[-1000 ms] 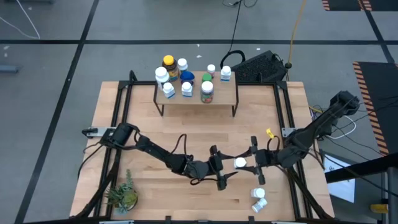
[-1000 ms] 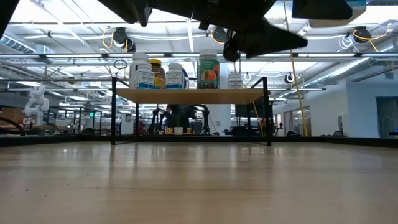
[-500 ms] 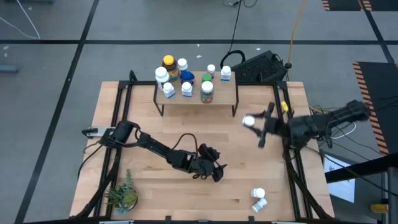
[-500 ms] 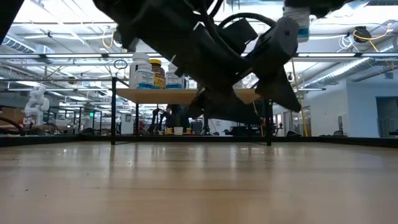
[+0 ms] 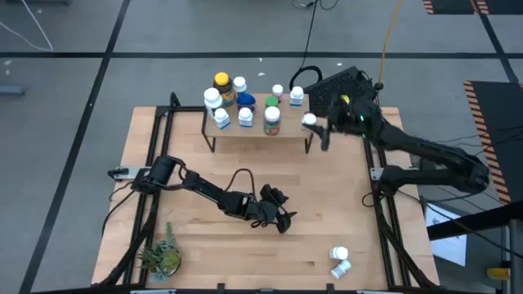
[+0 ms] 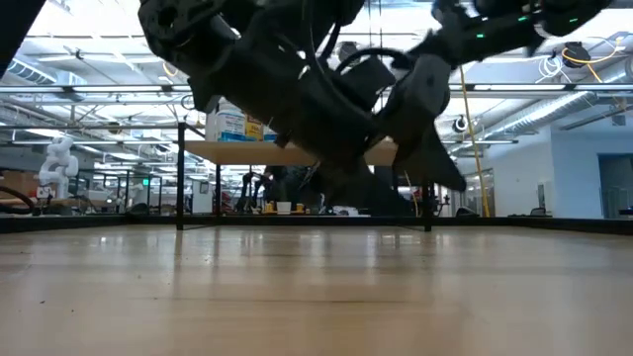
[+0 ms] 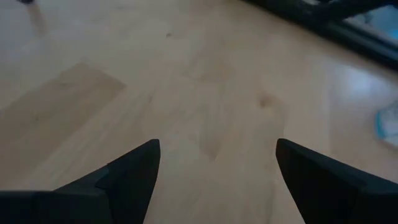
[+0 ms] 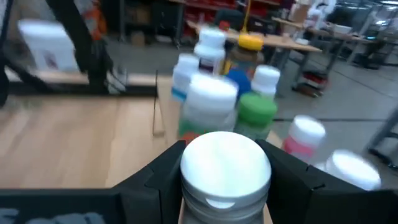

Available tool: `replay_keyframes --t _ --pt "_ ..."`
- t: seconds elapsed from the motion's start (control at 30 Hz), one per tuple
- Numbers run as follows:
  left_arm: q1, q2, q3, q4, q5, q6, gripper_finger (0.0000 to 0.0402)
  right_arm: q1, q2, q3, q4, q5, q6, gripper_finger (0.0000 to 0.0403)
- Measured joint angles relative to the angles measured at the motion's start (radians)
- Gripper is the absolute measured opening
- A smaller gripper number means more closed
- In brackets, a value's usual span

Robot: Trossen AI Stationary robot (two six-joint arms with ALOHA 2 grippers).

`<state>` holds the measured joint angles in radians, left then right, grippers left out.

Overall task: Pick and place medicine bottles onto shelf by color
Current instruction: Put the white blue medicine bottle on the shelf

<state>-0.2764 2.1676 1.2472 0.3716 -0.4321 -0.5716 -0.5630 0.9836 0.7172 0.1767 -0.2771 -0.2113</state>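
1. Medicine bottles (image 5: 245, 104) are already being grouped on the shelf (image 5: 288, 128); two more (image 5: 339, 260) are lying on the table near its front right corner.
2. A white-capped bottle (image 8: 225, 167) is being gripped by the right gripper (image 5: 313, 124) and carried at the shelf's right end.
3. A bare spot beside the other white bottles is being called for next, then a gentle release.
4. The left gripper (image 5: 278, 214) is being held open, empty, low over mid-table.

My low view: a dark arm (image 6: 326, 89) fills the foreground. Behind it stands the shelf (image 6: 237, 151), bearing partly hidden bottles (image 6: 229, 124).
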Motion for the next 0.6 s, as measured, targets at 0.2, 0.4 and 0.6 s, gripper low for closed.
replay_keyframes --t 0.2,0.4,0.6 --pt "-0.007 0.0 0.001 -0.003 0.018 0.032 0.0321 -0.118 0.215 0.165 0.039 -0.244 0.024 0.0166" --pt "-0.007 0.0 0.001 -0.021 0.047 0.081 0.0321 -0.203 0.393 0.239 0.031 -0.395 -0.036 0.0166" --pt "0.0 0.0 0.001 -0.069 0.048 0.112 0.0321 -0.251 0.452 0.242 0.045 -0.409 -0.111 0.0166"
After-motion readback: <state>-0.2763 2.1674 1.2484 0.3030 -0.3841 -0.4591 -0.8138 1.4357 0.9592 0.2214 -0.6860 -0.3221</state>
